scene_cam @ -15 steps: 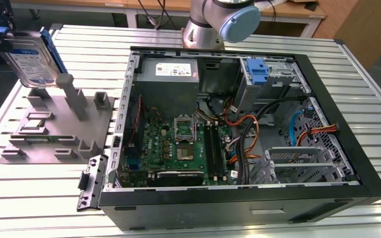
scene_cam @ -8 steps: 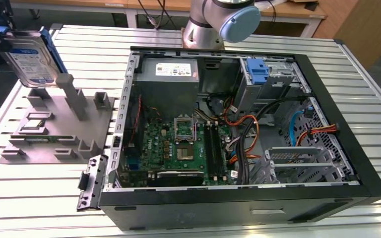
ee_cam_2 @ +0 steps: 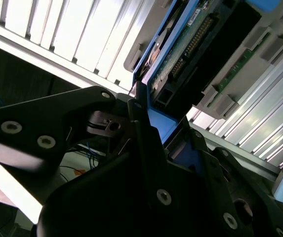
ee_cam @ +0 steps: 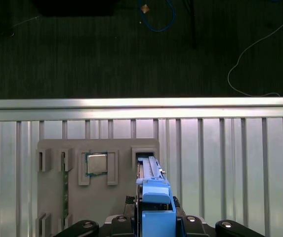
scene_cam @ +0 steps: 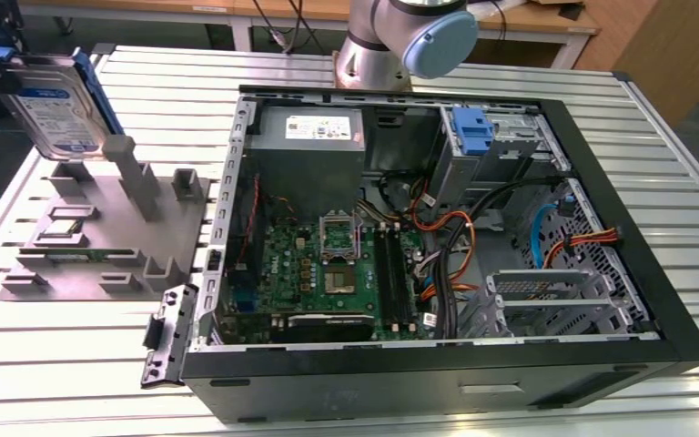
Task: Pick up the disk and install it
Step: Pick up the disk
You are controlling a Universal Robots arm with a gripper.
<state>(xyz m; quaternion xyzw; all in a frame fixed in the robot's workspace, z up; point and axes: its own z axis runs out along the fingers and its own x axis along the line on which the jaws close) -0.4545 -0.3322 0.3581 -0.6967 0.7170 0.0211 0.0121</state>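
The disk [scene_cam: 55, 102] stands on edge at the exterior view's far left, its white and blue label facing the camera and its blue carrier bracket [scene_cam: 97, 86] around it. My gripper [scene_cam: 7, 64] is shut on its upper end. The disk's lower end is at the slot of the grey fixture plate [scene_cam: 106, 232]; I cannot tell whether it is clear of the slot. In the first wrist view the blue bracket [ee_cam: 156, 207] sits between my black fingers [ee_cam: 87, 227], directly over that slot [ee_cam: 145, 154]. The second wrist view shows the disk's green circuit board [ee_cam_2: 190, 37] and the bracket [ee_cam_2: 162, 123] clamped by my fingers [ee_cam_2: 57, 123].
An open computer case [scene_cam: 641, 300] lies at the middle and right of the slatted metal table [scene_cam: 58, 364], with a motherboard [scene_cam: 325, 273], cables, a blue latch piece [scene_cam: 473, 137] on a metal cage and a lower drive cage [scene_cam: 544, 296]. The arm's base [scene_cam: 404, 36] stands behind it. The fixture holds a processor [scene_cam: 65, 228].
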